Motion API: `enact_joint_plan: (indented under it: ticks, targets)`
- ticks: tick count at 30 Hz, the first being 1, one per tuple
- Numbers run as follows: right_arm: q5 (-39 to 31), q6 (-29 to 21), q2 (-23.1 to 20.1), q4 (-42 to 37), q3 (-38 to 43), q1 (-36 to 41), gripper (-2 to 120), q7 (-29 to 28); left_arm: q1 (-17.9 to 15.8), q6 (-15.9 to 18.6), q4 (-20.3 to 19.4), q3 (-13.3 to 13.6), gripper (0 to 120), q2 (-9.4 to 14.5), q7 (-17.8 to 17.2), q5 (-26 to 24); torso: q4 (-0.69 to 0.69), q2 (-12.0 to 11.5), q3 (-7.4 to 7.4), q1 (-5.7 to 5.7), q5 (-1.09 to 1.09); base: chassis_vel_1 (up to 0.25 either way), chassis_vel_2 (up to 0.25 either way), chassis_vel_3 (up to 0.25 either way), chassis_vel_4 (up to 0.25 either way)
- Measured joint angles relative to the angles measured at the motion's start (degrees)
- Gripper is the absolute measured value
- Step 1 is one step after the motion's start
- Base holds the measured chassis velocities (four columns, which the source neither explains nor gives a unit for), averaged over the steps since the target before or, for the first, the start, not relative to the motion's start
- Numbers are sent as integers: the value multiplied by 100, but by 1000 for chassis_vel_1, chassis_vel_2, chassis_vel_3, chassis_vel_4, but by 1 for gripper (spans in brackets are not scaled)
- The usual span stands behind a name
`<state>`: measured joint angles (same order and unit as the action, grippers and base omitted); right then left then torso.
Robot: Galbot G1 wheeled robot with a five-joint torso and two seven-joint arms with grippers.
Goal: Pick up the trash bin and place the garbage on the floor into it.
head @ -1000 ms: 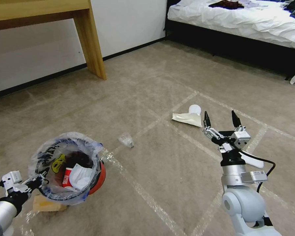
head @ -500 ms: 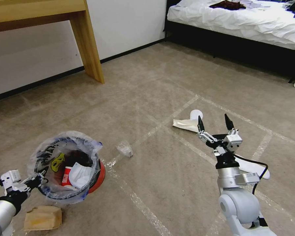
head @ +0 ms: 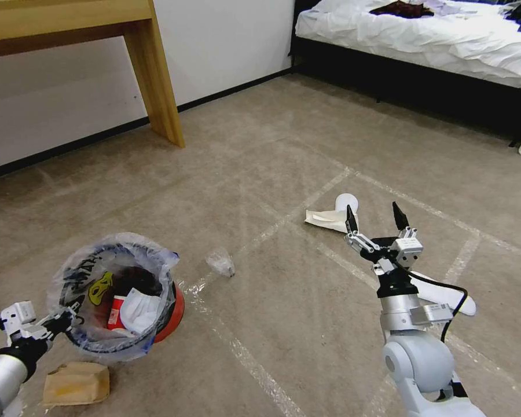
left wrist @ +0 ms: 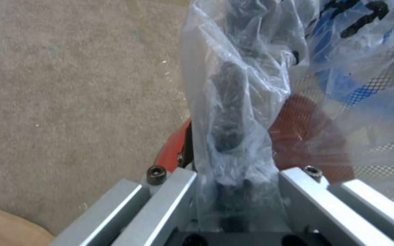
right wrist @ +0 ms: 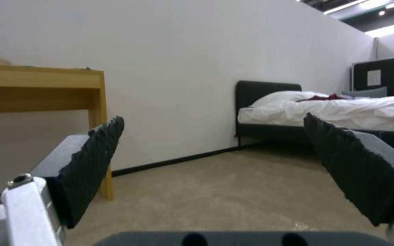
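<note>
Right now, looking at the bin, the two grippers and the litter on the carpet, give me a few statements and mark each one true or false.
1. The left gripper is clamped on the rim of the red bin. True.
2. The right gripper is holding a white tissue. False: its fingers are spread open and hold nothing.
3. A tan paper bag lies on the carpet beside the bin. True.
4. The bin is empty. False: a red wrapper and a white tissue lie inside its bag liner.
5. A small clear plastic piece lies on the carpet between the bin and the right gripper. True.
6. The bin stands under the wooden table. False: it is out on open carpet, well in front of the table leg.
</note>
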<state>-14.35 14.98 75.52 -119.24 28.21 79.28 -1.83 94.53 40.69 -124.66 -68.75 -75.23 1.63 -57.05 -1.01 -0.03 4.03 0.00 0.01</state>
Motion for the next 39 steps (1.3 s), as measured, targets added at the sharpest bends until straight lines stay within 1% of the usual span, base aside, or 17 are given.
enact_joint_plan:
  ticks: [24, 39]
  targets:
    - [-106, 0, -66, -41, 23, 0, 100, -19, 0, -5, -56, 17, 1, -137, 3, 15, 0, 0, 1, 0, 0, 0, 0, 0, 0]
    - [-144, -1, -86, 27, -37, -56, 100, -22, -14, 2, -50, 13, 1, -143, -5, 17, 1, 0, 1, 0, 0, 0, 0, 0, 0]
